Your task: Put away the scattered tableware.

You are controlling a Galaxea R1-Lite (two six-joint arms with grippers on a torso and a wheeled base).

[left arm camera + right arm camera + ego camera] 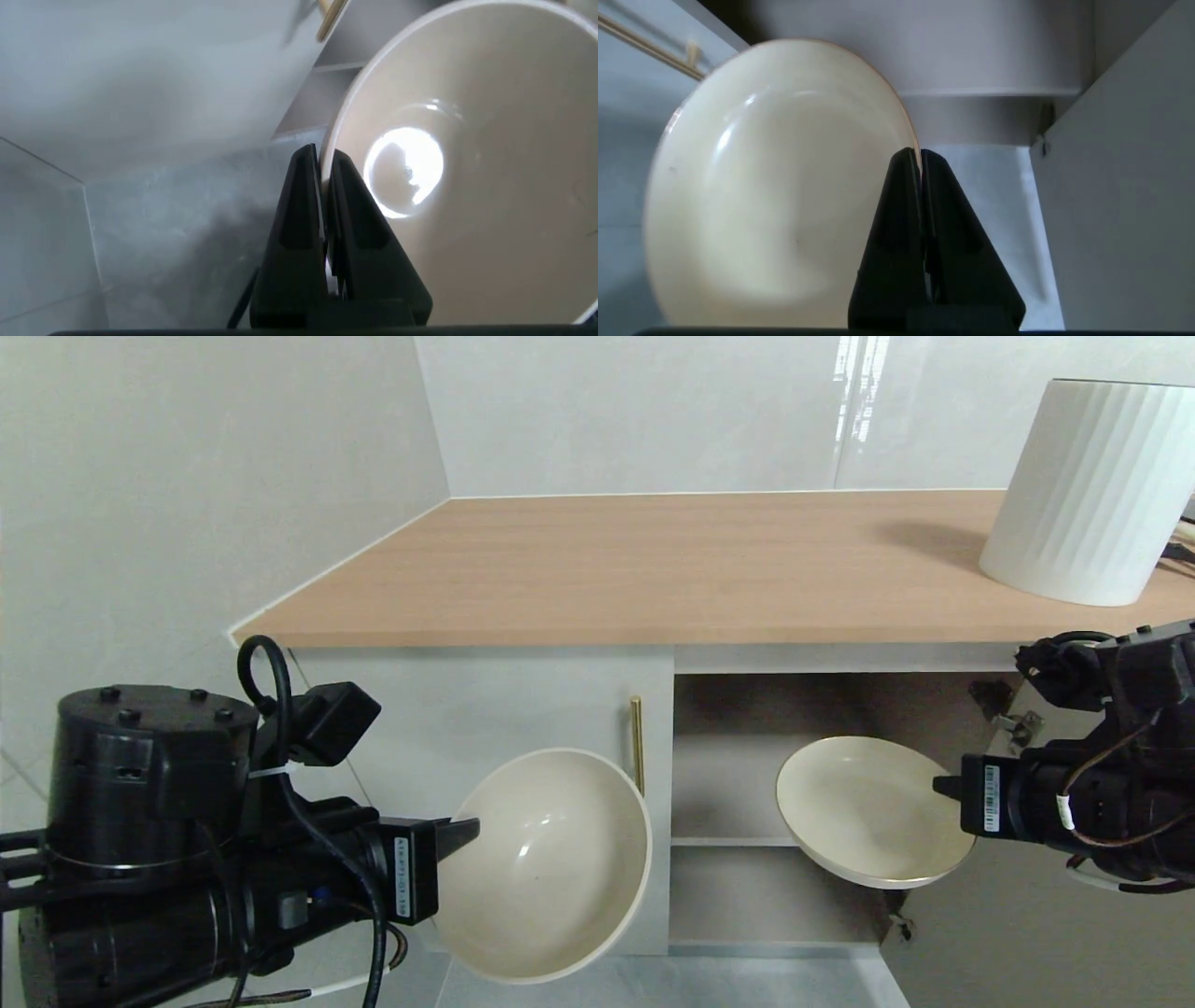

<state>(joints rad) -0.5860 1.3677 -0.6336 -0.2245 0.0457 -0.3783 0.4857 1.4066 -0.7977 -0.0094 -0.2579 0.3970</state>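
In the head view the left gripper (pixel 464 832) has its fingers pressed on the rim of a cream bowl (pixel 551 863). It holds the bowl in the air, tilted so the inside faces the camera, in front of the closed cupboard door (pixel 485 709) with the brass handle (pixel 637 742). The right gripper (pixel 941 787) pinches in the same way the edge of a second cream bowl (pixel 868 807), which hangs at the open compartment, just above the shelf (pixel 728 841). I judge that the thin rims are taken because they are the only part such narrow fingers can grip, and that the second bowl goes in first, because it is the one before the opening. On the counter (pixel 653 569) stands a white ribbed container (pixel 1092 485), cut off by the picture's edge. The back of the compartment is dark, so I cannot tell what it contains.

In the left wrist view the left gripper (pixel 322 201) is closed on the bowl (pixel 486 140) rim, one finger on each side of the wall. How deep the grip goes is hard to see.

In the right wrist view the right gripper (pixel 921 187) clamps the second bowl's (pixel 775 187) edge, with the shelf beyond it. The contact itself is hidden by the fingers
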